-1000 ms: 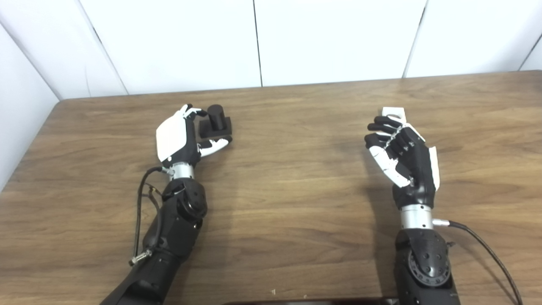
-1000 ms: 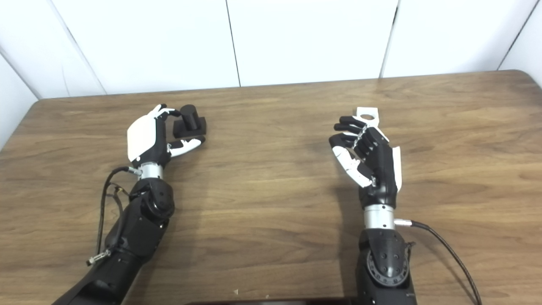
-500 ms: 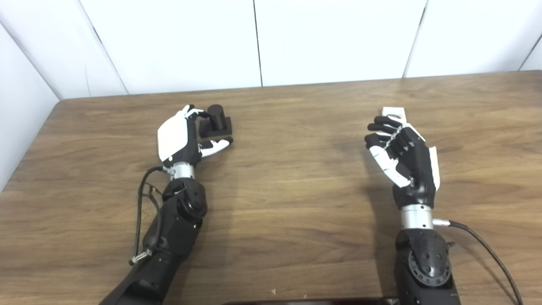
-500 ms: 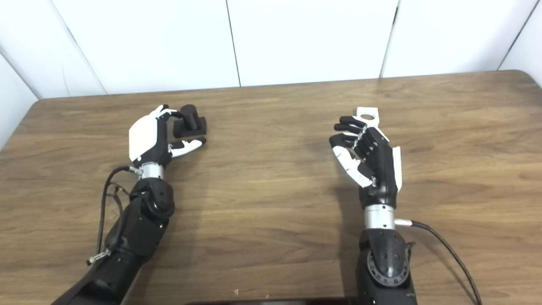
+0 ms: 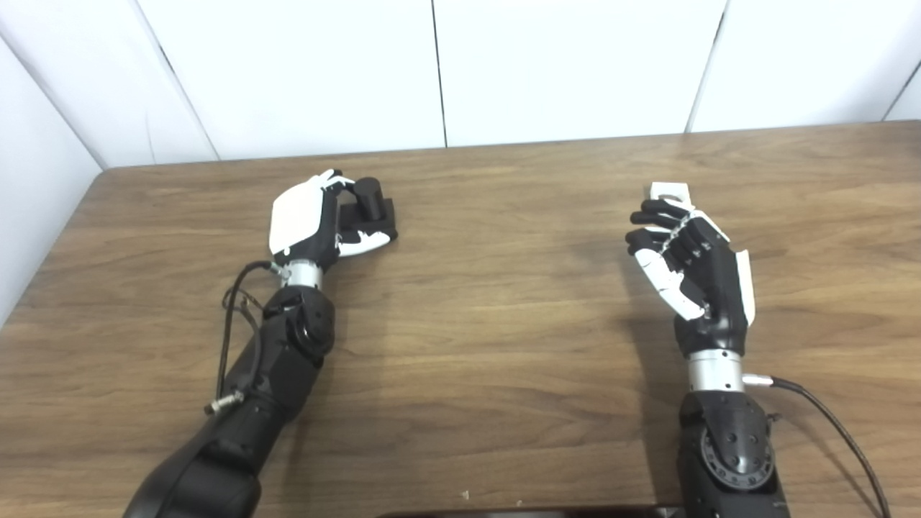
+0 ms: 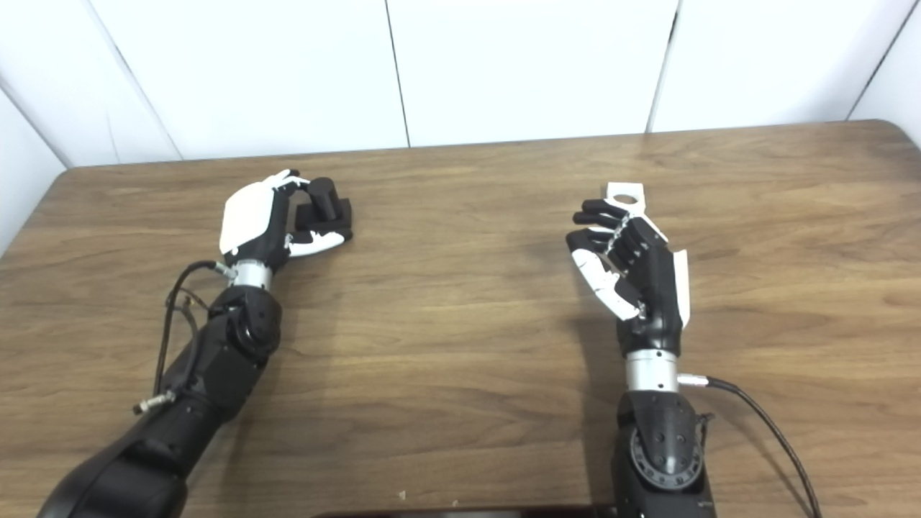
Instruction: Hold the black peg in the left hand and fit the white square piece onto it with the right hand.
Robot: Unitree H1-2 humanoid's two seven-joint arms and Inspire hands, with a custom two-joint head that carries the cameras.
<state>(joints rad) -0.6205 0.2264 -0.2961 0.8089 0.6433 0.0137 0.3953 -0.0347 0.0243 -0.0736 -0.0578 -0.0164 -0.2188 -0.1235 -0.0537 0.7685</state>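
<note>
Left hand [image 5: 306,223] is at the peg [image 5: 368,208], left part of the tabletop [image 5: 489,288]: fingers [image 5: 338,181] curl over the top of the post, thumb runs along the front of the square base. Looks like a wrap around it, but the peg seems to sit on the wood; can't tell if the grip is closed tight. Right hand [image 5: 691,266] is raised on the right side, palm turned inward, fingers half-curled and empty. White piece [image 6: 623,194] with round hole lies flat just beyond the right fingertips, partly hidden by them. Peg and white piece well apart.
</note>
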